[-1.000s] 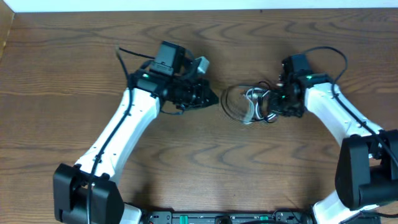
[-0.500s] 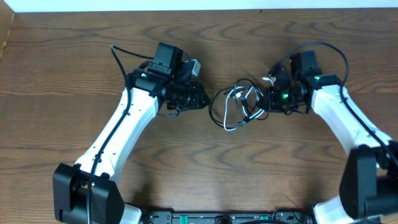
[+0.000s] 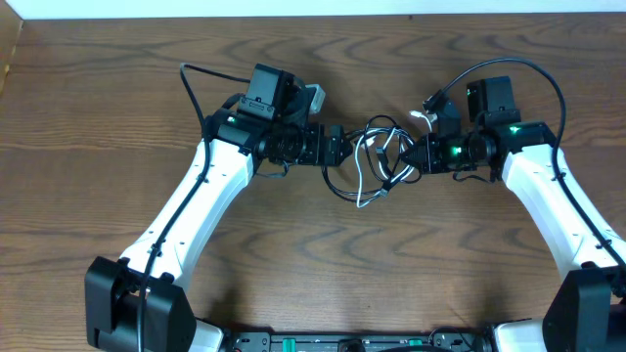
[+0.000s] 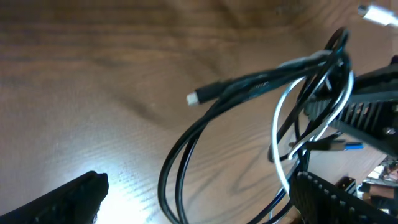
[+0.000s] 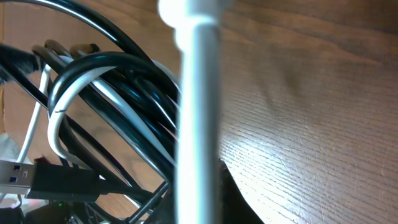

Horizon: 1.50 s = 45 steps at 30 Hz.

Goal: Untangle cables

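The cables [image 3: 375, 161], one black and one white, form a loose tangle at the middle of the table between my two grippers. My left gripper [image 3: 337, 150] stands open at the tangle's left edge. In the left wrist view a double black loop [image 4: 180, 174] passes between its wide-apart fingers [image 4: 68, 199] without touching them, and a white strand [image 4: 278, 134] and a small white plug [image 4: 194, 98] lie beyond. My right gripper [image 3: 416, 158] is shut at the tangle's right side. In the right wrist view the white cable [image 5: 196, 118] runs straight into the jaws, with black coils [image 5: 124, 68] bunched beside it.
Bare wooden table [image 3: 323, 254] surrounds the tangle. The table's far edge [image 3: 313, 17] meets a white strip. Thick black arm wires [image 3: 533, 73] arch over the left arm [image 3: 196, 78] and the right arm.
My left gripper has opened beside the tangle. My right gripper has pulled up and a little away, drawing the bunched cables out into wider loops.
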Motion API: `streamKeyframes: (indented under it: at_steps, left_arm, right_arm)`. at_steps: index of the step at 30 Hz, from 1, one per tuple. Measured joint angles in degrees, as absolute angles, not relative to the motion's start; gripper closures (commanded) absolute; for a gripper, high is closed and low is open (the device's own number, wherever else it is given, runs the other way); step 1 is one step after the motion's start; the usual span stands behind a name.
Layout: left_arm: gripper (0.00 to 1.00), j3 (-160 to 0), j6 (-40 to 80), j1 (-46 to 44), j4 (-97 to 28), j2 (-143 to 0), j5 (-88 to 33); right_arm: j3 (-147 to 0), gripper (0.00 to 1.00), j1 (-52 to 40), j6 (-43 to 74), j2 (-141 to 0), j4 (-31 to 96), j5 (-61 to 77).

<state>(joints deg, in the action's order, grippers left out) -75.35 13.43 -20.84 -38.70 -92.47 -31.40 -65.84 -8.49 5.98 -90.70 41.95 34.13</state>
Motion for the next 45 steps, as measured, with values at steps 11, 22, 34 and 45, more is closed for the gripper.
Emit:
streamKeyframes:
  at_steps: [11,22,34,45]
  left_arm:
    - [0.03,-75.4,5.0,-22.6,-38.5,-92.6,-35.6]
    - [0.16,-75.4,1.5,-26.1,-39.2,-100.1,-25.3]
    - [0.38,-75.4,10.0,-26.1,-35.3,-107.5,-9.9]
    - [0.93,-75.4,15.3,-26.9,-32.8,-109.9,-12.5]
  right_arm:
    - [-65.8,0.99,-8.5,5.8,-90.7,42.0,34.1]
    - [-65.8,0.99,-8.5,5.8,-90.7,42.0,33.9]
    - [-65.8,0.99,-8.5,5.8,-90.7,41.7,33.9]
    - [-65.8,0.99,-8.8,7.6,-90.7,43.3,31.7]
